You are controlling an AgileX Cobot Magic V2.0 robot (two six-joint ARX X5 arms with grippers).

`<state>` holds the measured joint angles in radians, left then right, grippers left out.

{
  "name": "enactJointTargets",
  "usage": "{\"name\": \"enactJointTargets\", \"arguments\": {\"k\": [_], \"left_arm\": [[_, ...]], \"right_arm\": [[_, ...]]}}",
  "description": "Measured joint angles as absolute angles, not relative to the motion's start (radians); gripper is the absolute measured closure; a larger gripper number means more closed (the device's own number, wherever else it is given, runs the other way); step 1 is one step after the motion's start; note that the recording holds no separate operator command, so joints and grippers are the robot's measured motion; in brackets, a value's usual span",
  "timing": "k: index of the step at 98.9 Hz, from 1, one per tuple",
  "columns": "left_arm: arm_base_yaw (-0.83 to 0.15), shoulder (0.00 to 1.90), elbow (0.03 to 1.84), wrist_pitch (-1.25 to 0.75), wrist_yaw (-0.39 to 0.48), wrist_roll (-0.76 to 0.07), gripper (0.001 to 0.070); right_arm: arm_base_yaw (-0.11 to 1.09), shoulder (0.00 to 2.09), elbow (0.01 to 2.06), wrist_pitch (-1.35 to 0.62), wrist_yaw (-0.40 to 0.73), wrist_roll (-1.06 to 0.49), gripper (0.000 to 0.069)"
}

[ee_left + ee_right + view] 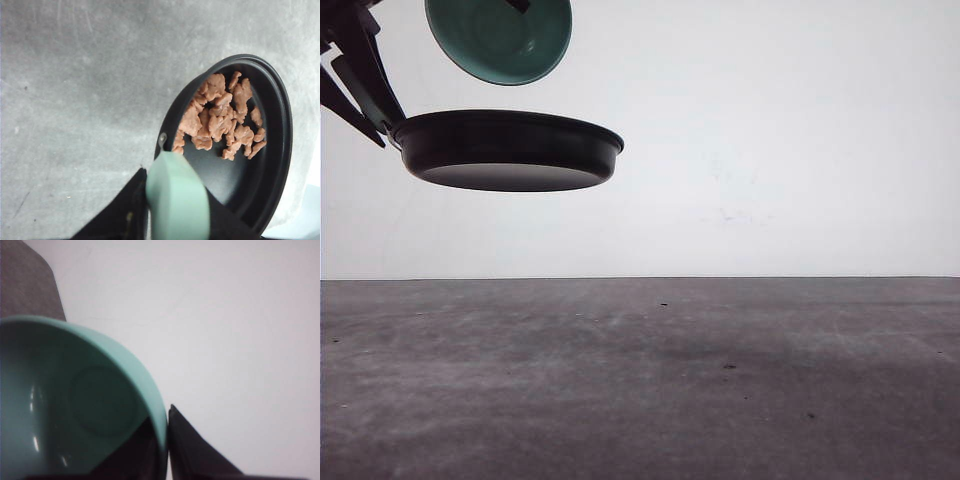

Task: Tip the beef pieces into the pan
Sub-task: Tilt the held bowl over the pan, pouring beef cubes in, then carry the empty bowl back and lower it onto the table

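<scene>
Your left gripper [175, 220] pinches the pan's mint handle [177, 197] between its jaws, holding the pan [510, 150] high above the grey bench [640, 380]. The beef pieces [222, 117] lie heaped inside the pan. Your right gripper's [167, 450] jaws clamp the rim of the teal bowl [500, 38], tipped just above the pan.

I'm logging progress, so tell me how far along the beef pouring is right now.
The pour looks done: the beef pieces lie piled in the pan, and the teal bowl looks empty inside. In hand: the left pincer holds the pan up by its mint handle, above the table, while the right pincer grips the tipped bowl's rim. Probably left: setting both down.
</scene>
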<state>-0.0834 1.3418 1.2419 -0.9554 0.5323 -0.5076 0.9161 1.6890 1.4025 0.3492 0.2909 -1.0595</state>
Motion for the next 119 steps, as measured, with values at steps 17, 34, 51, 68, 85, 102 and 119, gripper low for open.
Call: {"name": "enactJointTargets", "arguments": {"k": [17, 34, 51, 68, 85, 102, 119], "left_arm": [[-0.083, 1.341, 1.242, -0.961, 0.51, -0.484, 0.0653], [-0.083, 1.342, 1.242, -0.955, 0.477, -0.463, 0.0653], [-0.083, 1.342, 1.242, -0.918, 0.464, -0.46, 0.0653], [-0.084, 1.342, 1.242, -0.888, 0.459, -0.46, 0.0653], [-0.083, 1.342, 1.242, -0.848, 0.45, -0.46, 0.0653], [-0.084, 1.342, 1.242, -0.832, 0.447, -0.46, 0.0653], [-0.097, 1.342, 1.242, -0.828, 0.432, -0.46, 0.0653]], "right_arm": [[0.916, 1.671, 1.402, 0.25, 0.399, -0.956, 0.0677], [0.896, 1.584, 1.402, 0.042, 0.418, -0.765, 0.0677], [0.839, 1.474, 1.415, -0.153, 0.415, -0.516, 0.0677], [0.705, 1.438, 1.504, -0.471, 0.331, -0.266, 0.0677], [0.489, 1.437, 1.559, -0.776, 0.152, -0.029, 0.0677], [0.286, 1.437, 1.559, -0.883, -0.027, 0.093, 0.0677], [0.225, 1.437, 1.559, -0.923, -0.064, 0.119, 0.0677]]}}
